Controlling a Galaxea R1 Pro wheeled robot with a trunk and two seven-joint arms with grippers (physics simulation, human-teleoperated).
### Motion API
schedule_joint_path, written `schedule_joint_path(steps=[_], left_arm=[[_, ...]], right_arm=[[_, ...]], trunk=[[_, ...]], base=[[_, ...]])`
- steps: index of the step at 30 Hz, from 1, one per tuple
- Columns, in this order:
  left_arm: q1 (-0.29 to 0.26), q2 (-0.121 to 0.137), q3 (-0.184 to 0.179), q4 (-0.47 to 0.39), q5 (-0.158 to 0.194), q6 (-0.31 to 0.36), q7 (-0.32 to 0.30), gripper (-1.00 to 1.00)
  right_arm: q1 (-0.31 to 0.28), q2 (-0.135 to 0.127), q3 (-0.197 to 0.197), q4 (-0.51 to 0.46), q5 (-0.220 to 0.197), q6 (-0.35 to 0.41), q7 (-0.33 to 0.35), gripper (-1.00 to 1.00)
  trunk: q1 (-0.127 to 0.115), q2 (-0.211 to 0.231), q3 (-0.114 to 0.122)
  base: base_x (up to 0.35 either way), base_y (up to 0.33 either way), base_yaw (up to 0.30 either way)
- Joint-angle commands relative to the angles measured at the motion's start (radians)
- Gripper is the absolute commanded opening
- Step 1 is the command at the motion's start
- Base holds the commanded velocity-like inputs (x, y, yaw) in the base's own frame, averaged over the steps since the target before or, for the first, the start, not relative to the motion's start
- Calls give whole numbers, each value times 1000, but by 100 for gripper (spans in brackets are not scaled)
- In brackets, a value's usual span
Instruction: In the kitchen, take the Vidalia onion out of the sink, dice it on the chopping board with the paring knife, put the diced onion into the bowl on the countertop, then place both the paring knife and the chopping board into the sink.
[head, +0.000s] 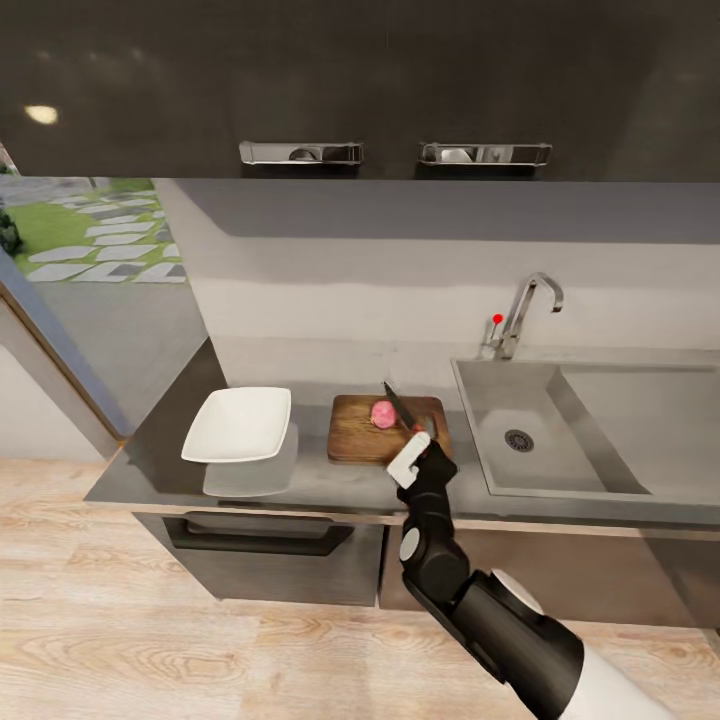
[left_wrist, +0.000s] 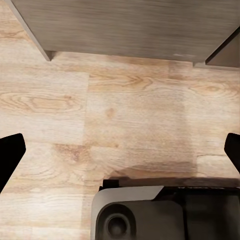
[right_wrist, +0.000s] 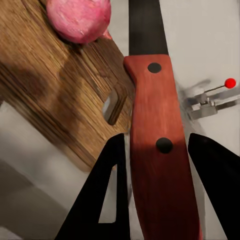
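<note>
One arm does the work at the grey countertop (head: 150, 470): the robot's right arm rises from the lower right, elbow bent, forearm reaching up and forward to the near right corner of the chopping board (head: 362, 440). Its right gripper (head: 415, 452) is clamped on the reddish-brown handle of the paring knife (head: 400, 405), the dark blade slanting up and away over the board with its tip just beside the Vidalia onion (head: 383, 414). From the wrist, the fingers (right_wrist: 112, 190) flank the riveted handle (right_wrist: 160, 165), and the pink onion (right_wrist: 80, 17) sits on the wood beyond the oblong handle slot. A white square bowl (head: 238, 424) stands just left of the board; the steel sink (head: 520, 440) lies to its right, under the chrome tap (head: 525, 310). The left gripper (left_wrist: 120, 155) hangs spread wide, fingertips at the frame's edges, above the wooden floor (left_wrist: 100, 115).
</note>
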Motion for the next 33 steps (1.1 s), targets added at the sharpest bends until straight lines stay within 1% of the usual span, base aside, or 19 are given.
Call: schedule_joint_path(steps=[1,2,5,6,9,19,27,33], left_arm=[[0,0,2,-1,7,-1,-7,100],[0,0,2,-1,7,-1,-7,100],[0,0,2,-1,7,-1,-7,100],[0,0,2,-1,7,-1,-7,100],[1,0,2,-1,7,-1,-7,100],[0,0,2,-2,7,-1,-7,100],[0,0,2,-1,7,-1,-7,100],[0,0,2,-1,7,-1,-7,100]], right_arm=[[-2,5,3,5,17,5,16,-100],[-2,11,3,9,50,5,46,-100],[-1,15,3,12,109,5,90,-100],[-2,16,3,12,123,5,100,-100],[-1,19,2,12,145,4,114,-100],[-1,23,2,11,157,4,120,-100],[-1,24,5,11,157,4,119,-100],[-1,25,8,11,157,5,118,-100]], trunk=[[1,-2,-2],[1,-2,-2],[1,-2,-2],[1,-2,-2],[1,-2,-2],[1,-2,-2],[1,-2,-2],[1,-2,-2]], base=[[0,0,0],[0,0,0],[0,0,0],[0,0,0],[0,0,0],[10,0,0],[176,0,0],[41,0,0]])
